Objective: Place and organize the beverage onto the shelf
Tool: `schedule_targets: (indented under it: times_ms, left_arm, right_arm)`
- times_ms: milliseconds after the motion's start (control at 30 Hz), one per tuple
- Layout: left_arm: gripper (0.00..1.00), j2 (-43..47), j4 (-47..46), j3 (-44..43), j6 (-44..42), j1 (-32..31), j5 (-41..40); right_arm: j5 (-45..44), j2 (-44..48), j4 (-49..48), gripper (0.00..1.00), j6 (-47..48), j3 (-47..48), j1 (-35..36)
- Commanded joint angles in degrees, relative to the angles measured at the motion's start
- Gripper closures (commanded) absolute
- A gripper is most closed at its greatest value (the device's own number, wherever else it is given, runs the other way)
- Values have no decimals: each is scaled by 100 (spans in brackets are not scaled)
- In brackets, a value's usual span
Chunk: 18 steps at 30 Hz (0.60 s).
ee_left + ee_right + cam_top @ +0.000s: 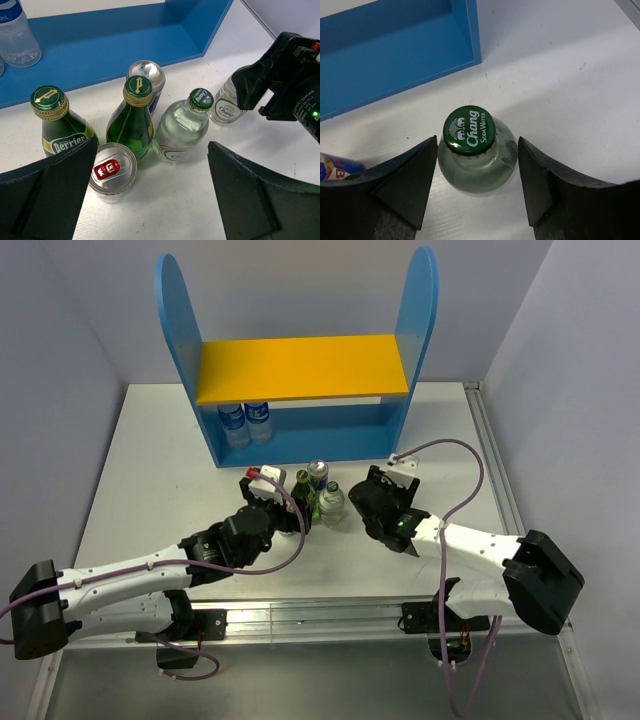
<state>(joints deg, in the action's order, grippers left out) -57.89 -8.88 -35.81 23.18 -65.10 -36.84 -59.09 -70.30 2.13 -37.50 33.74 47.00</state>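
Spread wide, right tool (477, 147) straddles a clear bottle (470, 131) on the worktop (570, 75), likely about to pinch and lift it to the shelf (395, 55) ahead; left tool (152, 145) also spread.

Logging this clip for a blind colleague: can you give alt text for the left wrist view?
The left gripper, open, frames six upright drinks on the white table: two green bottles, two cans and two clear bottles. The right gripper is at the outer clear bottle, and the blue shelf lies behind.
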Motion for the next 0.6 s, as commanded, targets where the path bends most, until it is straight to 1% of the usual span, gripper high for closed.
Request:
schedule_targets:
  times_ms: [0, 200, 300, 400, 467, 567]
  left_arm:
    - [1, 93, -237, 30, -50, -38, 28]
    - [1, 102, -245, 92, -68, -38, -25]
    - [1, 85, -245, 92, -68, -38, -25]
    - [1, 32, -280, 101, -77, -38, -16]
    - [1, -20, -289, 83, -94, -38, -16]
    - [1, -47, -289, 57, -94, -38, -25]
  right_arm:
    - [-384, -89, -195, 30, 172, 335, -77]
    - [-410, -185, -371, 33, 401, 432, -235]
    - [-410, -177, -432, 33, 453, 450, -332]
    - [-454, -98, -608, 24, 681, 450, -385]
    - [-445, -71, -678, 14, 752, 502, -411]
    - [-437, -98, -740, 5, 910, 546, -464]
